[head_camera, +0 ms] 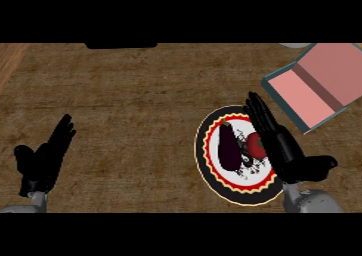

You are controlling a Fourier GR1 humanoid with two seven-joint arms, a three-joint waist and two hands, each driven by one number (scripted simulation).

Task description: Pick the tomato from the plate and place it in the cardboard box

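- Brown, wood-grained counter [140, 100] fills our view from the head, and both of our forearms come in from the lower edge.
- We see the plate [243, 194] right of centre. It has a white middle and a red and yellow zigzag rim.
- We find the tomato [255, 145] on the plate, in its right half, red and round.
- We see a dark purple eggplant [228, 147] lying lengthwise just beside the tomato on its left, also on the plate.
- Our right hand [283, 150] lies over the plate's right edge. Its fingers are straight and held side by side, pointing up the view, and the thumb sticks out to the right.
- That hand is spread and grips nothing. Its fingers run along the tomato's right side and cover a little of it, but we cannot tell whether they touch it.
- The cardboard box [324, 80] sits at the upper right, open, with a pink inside and a teal edge. It lies apart from the plate, just beyond our right fingertips.
- Our left hand [42, 160] rests at the lower left, well apart from the plate, fingers up and relaxed, holding nothing.
- A dark object [121, 45] shows at the top edge, too cut off for us to name.
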